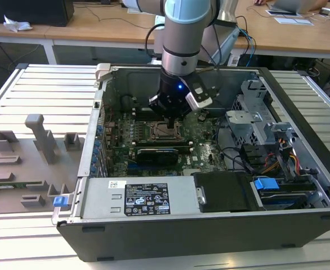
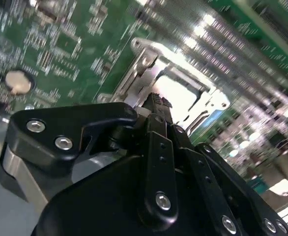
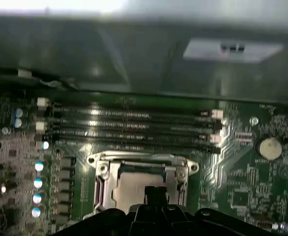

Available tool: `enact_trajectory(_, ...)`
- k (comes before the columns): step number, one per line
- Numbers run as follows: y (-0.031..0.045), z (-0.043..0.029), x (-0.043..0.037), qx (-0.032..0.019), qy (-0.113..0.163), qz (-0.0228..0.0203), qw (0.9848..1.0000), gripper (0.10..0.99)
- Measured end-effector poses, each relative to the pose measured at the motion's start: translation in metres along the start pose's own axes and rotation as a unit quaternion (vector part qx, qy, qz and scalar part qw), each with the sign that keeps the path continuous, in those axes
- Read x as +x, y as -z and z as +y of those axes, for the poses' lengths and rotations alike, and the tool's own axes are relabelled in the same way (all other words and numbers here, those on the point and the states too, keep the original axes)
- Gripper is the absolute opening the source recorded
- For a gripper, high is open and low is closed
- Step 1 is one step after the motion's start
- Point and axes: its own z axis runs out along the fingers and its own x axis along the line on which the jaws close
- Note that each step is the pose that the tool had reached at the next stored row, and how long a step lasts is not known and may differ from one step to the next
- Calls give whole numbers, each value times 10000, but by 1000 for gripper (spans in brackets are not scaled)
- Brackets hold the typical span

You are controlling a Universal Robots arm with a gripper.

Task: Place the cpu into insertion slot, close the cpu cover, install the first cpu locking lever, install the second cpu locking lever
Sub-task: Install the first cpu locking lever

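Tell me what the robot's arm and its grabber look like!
The arm is a thick round tube, light blue-grey and silver, ending in a black ring. Dark cables run beside it. Below sits the black gripper, with a small blue light glowing on it and a silver-grey block on one side. In the second wrist view the gripper has black links dotted with shiny silver screws.

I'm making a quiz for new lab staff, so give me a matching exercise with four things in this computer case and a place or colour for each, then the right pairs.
Things:
1. pincer
2. insertion slot
3. coin battery
4. blue clip

Descriptions:
A. round and silvery, on the green board
B. black, directly over the socket
C. square metal frame in the middle of the motherboard
D. at the drive bay, toward the exterior view's right

Pairs: 1-B, 2-C, 3-A, 4-D
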Motion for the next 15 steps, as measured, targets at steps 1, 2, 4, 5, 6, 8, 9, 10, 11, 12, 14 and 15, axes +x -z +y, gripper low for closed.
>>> enact_trajectory(1,2,-80,7,1,-1,1,10000,106)
enact_trajectory(2,2,-153,13,0,-1,0,10000,106)
enact_trajectory(4,1,-251,19,-5,0,-1,10000,106)
enact_trajectory(5,1,-277,20,-6,-1,-1,10000,106)
enact_trajectory(6,3,-311,23,-2,-1,-1,10000,106)
enact_trajectory(8,7,-354,26,0,-1,0,10000,106)
enact_trajectory(9,8,-355,27,1,-1,0,10000,106)
enact_trajectory(10,8,-355,27,0,-2,0,10000,106)
enact_trajectory(11,16,-356,27,1,0,0,10000,106)
enact_trajectory(12,46,-355,27,2,0,1,10000,106)
enact_trajectory(14,189,-353,28,2,-1,0,10000,106)
enact_trajectory(15,246,-352,29,0,-1,0,10000,106)
